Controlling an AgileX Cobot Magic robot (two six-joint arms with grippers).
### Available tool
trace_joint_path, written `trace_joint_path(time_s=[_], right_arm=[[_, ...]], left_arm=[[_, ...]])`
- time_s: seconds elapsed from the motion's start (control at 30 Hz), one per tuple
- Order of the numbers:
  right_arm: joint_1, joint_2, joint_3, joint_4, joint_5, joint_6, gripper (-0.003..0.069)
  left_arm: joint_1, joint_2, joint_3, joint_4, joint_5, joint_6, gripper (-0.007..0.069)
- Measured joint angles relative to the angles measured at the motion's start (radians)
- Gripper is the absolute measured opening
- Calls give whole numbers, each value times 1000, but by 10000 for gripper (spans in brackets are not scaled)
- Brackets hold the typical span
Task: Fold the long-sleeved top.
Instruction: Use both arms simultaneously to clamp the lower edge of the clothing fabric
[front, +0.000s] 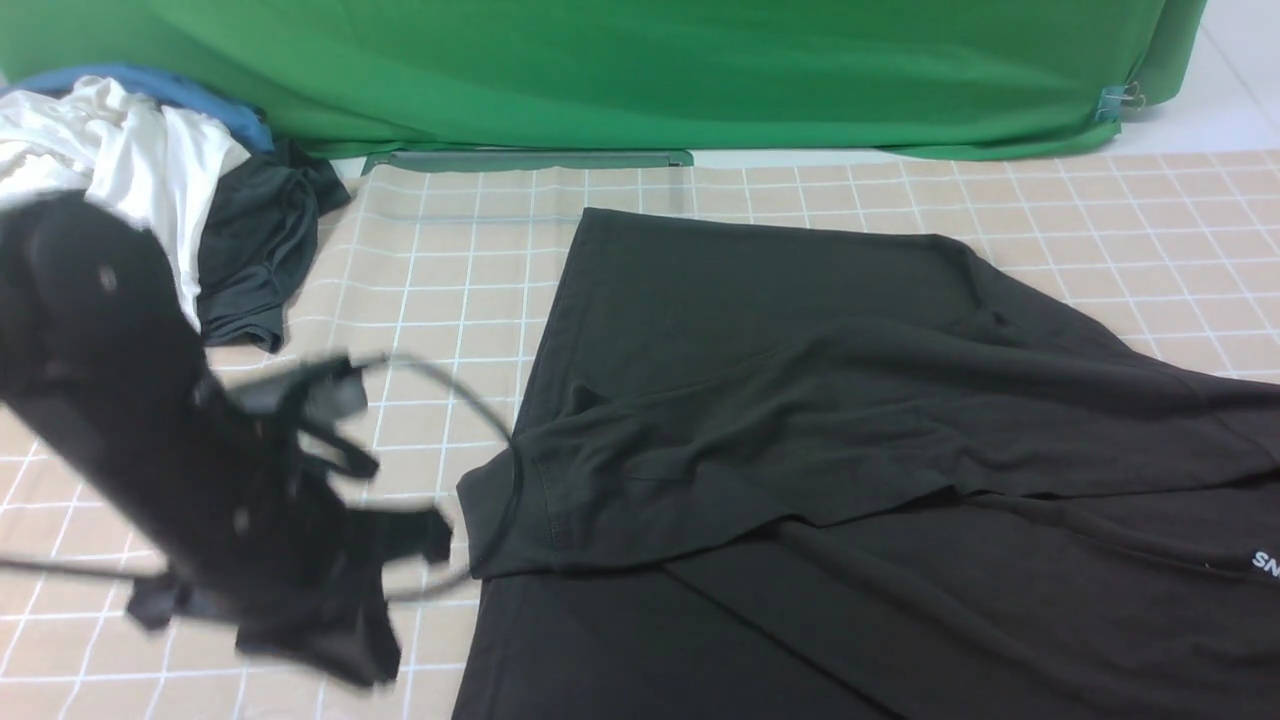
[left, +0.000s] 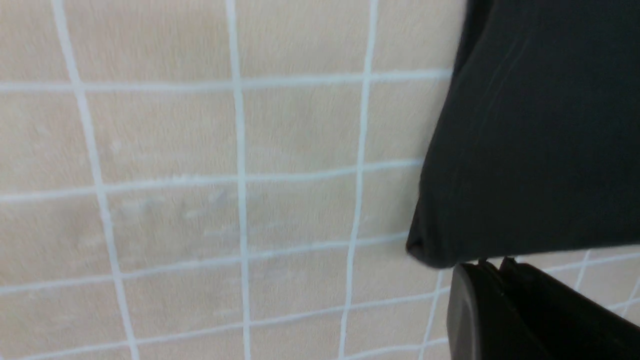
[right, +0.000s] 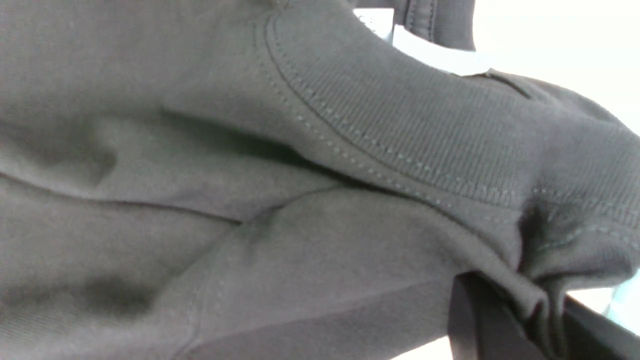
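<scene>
1. The left arm (front: 150, 420) fills the lower left of the front view, blurred. The left gripper (left: 492, 270) has its jaws pressed together on nothing, with the tips just beside a folded corner of black cloth.
2. The right gripper (right: 537, 320), at the lower right of its wrist view, is out of the front view. It pinches a bunched fold of the long-sleeved top (front: 800, 400) beside the ribbed collar (right: 425, 135). The white neck label (right: 380, 22) shows at the top. A hold at the neck probably serves to carry that end over.
3. The top lies spread from the centre to the right and lower edges of the front view, on the checked cloth (front: 450, 280). One sleeve is crossed over the body, its cuff (front: 500, 510) at centre-left, so the folding looks to have begun.
4. At the upper left, a white shirt (front: 120, 150) and a dark grey-teal garment (front: 260, 250) sit piled well apart, likely to keep the working area free.
</scene>
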Motion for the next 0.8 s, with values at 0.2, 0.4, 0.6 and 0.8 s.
trace_joint_path(time_s=[0.2,0.4,0.6,0.8], right_arm=[[0,0,-1,11,-8,2,76],[0,0,-1,21,-13,2,76],[0,0,-1,35,-23,2,76],[0,0,-1,42,-25,2,76]], left_arm=[[-133,0,145,-42,-145,6,173],[-211,-1,182,-19,-241,-46,365],[-212,4,248,-58,-391,-66,442],[-212,52,251,-134,-430,-32,429]])
